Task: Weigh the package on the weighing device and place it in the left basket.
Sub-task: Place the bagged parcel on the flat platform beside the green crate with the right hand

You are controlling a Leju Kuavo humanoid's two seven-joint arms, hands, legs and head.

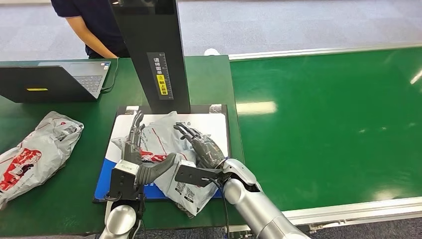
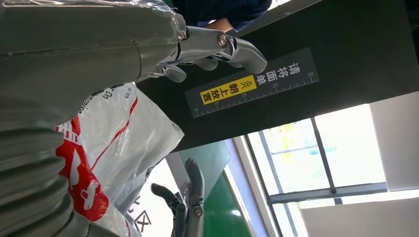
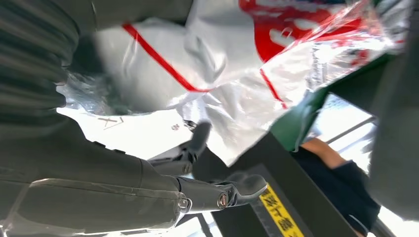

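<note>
Green counter with an open laptop on its far corner, a shiny green conveyor belt right beside the counter, grey floor behind, and bright windows showing past it.

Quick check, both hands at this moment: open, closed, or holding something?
Left hand: against the package on the scale, fingers extended; a grip cannot be told.
Right hand: fingers extended over the same package; a firm hold cannot be told.

open laptop on green table | 1 person behind | green conveyor
</note>
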